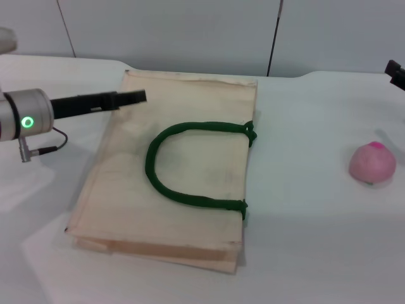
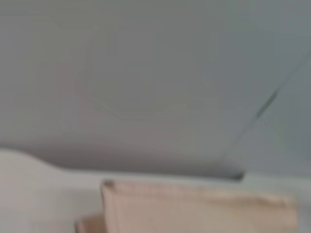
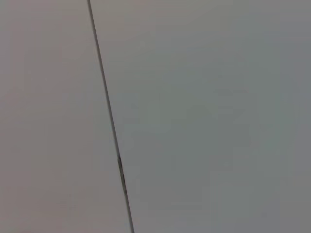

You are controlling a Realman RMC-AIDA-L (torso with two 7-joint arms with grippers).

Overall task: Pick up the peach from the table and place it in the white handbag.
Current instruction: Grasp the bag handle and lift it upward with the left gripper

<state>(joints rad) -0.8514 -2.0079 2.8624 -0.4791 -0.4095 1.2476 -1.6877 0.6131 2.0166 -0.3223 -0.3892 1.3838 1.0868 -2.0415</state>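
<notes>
Left gripper (image 1: 136,97) over white handbag (image 1: 190,158) | peach (image 1: 373,163) well apart

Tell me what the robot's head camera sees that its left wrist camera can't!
Only the head view shows the peach on the table, the bag's green handles, the left hand over the bag's far left corner, and a bit of the right hand at the far right edge. The left wrist view adds nothing of its own. Both show the white handbag and the grey wall.
</notes>
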